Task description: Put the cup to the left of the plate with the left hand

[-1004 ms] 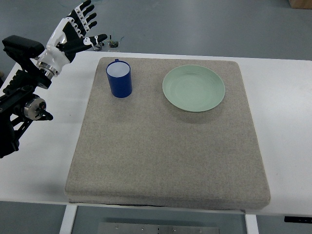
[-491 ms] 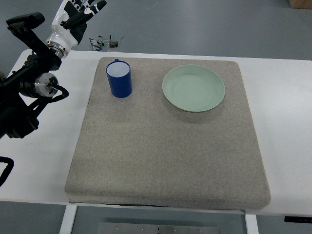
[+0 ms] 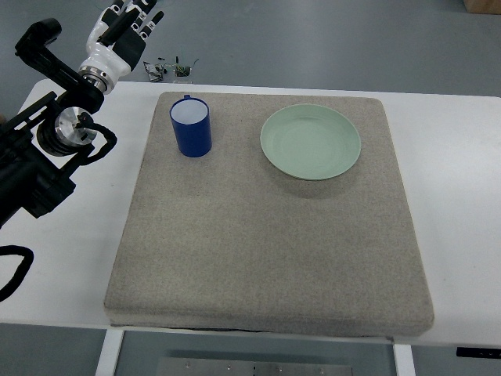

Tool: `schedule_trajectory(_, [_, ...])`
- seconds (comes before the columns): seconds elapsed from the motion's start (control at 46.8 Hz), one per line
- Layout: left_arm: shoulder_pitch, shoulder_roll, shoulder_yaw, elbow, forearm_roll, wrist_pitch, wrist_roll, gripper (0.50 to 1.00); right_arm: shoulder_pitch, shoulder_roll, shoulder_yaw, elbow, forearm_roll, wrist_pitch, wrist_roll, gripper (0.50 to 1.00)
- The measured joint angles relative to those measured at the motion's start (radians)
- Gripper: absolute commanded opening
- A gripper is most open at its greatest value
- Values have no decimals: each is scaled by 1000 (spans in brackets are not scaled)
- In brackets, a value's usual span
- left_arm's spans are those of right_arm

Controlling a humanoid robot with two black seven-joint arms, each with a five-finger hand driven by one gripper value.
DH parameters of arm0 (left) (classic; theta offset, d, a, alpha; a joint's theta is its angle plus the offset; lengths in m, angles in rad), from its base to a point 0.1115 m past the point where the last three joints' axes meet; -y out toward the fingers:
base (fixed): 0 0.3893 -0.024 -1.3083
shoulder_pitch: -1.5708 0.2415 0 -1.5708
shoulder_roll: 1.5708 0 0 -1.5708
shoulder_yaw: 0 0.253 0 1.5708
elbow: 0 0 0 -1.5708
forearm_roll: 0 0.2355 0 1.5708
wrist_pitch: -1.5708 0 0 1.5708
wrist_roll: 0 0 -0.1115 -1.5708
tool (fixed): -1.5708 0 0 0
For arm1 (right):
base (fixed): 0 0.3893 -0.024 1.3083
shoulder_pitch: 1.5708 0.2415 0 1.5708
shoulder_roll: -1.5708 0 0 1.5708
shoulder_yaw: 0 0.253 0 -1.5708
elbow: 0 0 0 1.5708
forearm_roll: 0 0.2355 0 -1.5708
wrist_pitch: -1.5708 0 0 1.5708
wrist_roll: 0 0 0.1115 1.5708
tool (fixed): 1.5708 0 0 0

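On the grey mat (image 3: 266,235) stand one blue cup (image 3: 191,127) and one green plate (image 3: 311,142), the cup upright near the mat's far left corner, left of the plate and well apart from it. That mat lies on a white table (image 3: 458,204) over a grey floor. One left hand (image 3: 125,27) shows beyond the table's far left corner, fingers extended, holding nothing. Half a second ago it sat slightly lower; cup and plate are unmoved.

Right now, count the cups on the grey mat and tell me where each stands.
1. The blue cylindrical cup stands upright near the far left corner of the grey felt mat, left of the pale green round plate, apart from it. Nothing hides another.
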Motion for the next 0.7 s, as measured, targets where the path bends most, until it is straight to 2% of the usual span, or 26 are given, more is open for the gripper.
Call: schedule_trajectory(0.705, [1, -5, 15, 17, 14, -7, -3, 994, 0, 0, 0, 0, 0, 0, 0, 934])
